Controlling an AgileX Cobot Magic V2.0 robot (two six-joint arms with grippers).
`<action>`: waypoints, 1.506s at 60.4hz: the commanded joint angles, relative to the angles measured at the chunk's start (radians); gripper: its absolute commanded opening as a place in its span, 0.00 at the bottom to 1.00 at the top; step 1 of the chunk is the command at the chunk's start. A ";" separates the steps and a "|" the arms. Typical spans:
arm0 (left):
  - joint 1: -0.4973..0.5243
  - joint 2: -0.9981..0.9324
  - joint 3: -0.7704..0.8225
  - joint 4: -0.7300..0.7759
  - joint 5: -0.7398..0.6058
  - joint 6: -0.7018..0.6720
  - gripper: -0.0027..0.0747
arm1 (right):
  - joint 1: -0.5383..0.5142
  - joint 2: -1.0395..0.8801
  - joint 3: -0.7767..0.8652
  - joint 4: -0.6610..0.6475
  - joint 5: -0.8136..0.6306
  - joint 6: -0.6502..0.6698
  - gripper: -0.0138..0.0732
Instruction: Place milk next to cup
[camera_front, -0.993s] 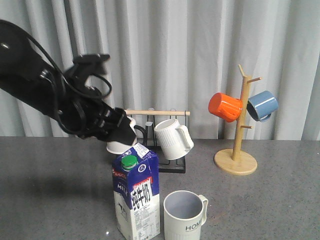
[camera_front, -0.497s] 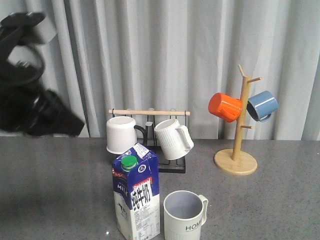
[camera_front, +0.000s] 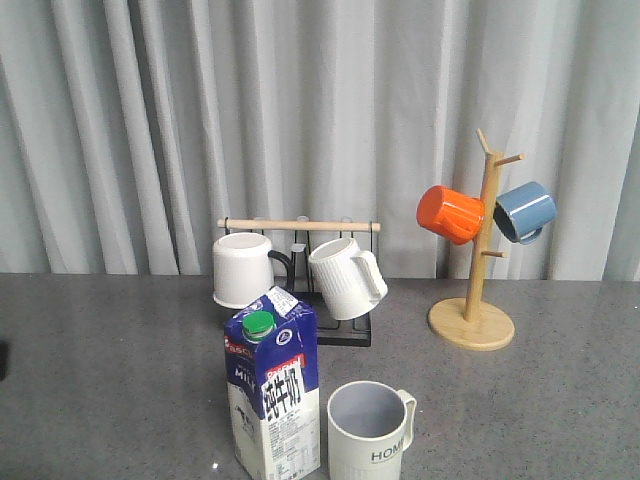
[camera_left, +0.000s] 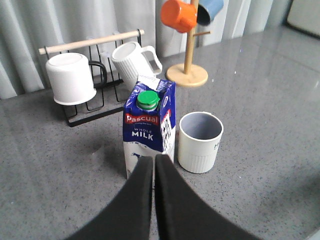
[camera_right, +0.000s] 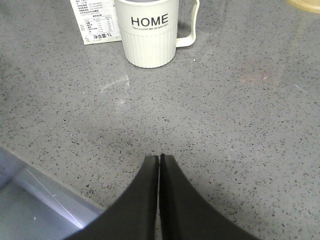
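Note:
The milk (camera_front: 272, 395) is a dark-blue and white carton with a green cap. It stands upright on the grey table, just left of the cup (camera_front: 370, 428), a pale mug with "HOME" lettering. Both also show in the left wrist view, milk (camera_left: 149, 131) and cup (camera_left: 199, 141), a small gap between them. My left gripper (camera_left: 154, 158) is shut and empty, held back from the carton. My right gripper (camera_right: 159, 157) is shut and empty, low over the table in front of the cup (camera_right: 149, 31). Neither gripper shows in the front view.
A black wire rack (camera_front: 300, 285) with a wooden bar holds a plain white mug (camera_front: 243, 270) and a ribbed white mug (camera_front: 345, 278) behind the milk. A wooden mug tree (camera_front: 472, 300) at back right carries an orange mug (camera_front: 450, 214) and a blue mug (camera_front: 524, 211). The table's front edge (camera_right: 45, 200) lies near my right gripper.
My left arm has swung up and away to the left and has left the front view. The milk and the cup have not moved.

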 joint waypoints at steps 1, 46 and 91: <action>-0.002 -0.087 0.060 -0.019 -0.084 -0.026 0.02 | 0.001 0.004 -0.023 0.008 -0.072 0.000 0.15; 0.054 -0.327 0.505 0.157 -0.515 -0.047 0.02 | 0.001 0.004 -0.023 0.008 -0.072 0.000 0.15; 0.341 -0.737 1.024 0.158 -0.728 -0.162 0.02 | 0.001 0.004 -0.023 0.008 -0.065 0.000 0.15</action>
